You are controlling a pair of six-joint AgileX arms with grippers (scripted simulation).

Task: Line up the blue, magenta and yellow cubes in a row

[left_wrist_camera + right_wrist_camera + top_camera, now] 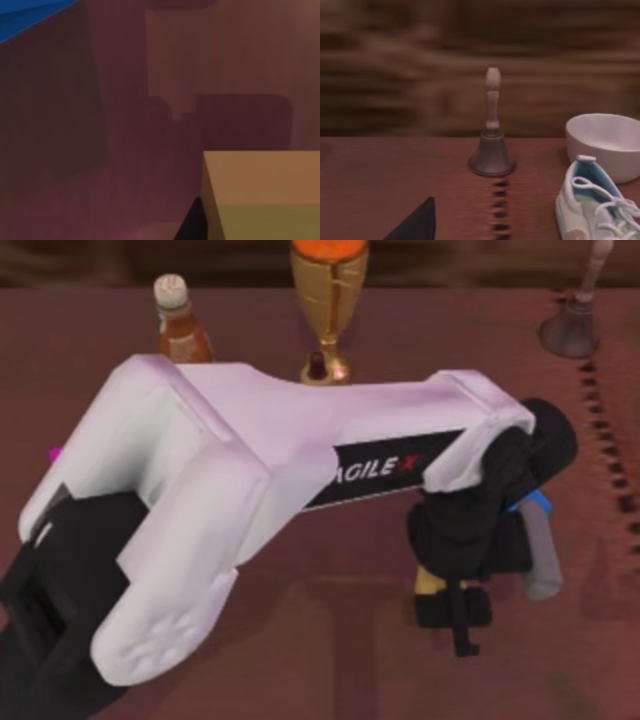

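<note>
Top view: the left arm [200, 500] reaches across most of the frame from the lower left, its white casing covering the middle of the bench [330, 660]. Its jaws [455, 605] hang right of centre, pointing down at the bench. A small patch of the yellow cube [430, 583] shows at the jaws; whether it is gripped or only beside the fingers cannot be told. A sliver of the blue cube [530, 502] shows just right of the wrist, mostly hidden by it. A speck of the magenta cube [55, 453] shows at the left edge of the arm casing, well apart from the other two.

Left wrist view: the yellow cube [262, 195] fills the lower right, the blue cube [25, 17] the upper left corner.

Along the upper edge of the top view stand a sauce bottle [180, 325], a gold trophy [328, 300] and a bell [575, 325].

Right wrist view: the bell [491, 145], a white bowl [605, 145] and a white shoe [592, 205] are in sight. A tip of the right arm's jaws shows at the lower left.
</note>
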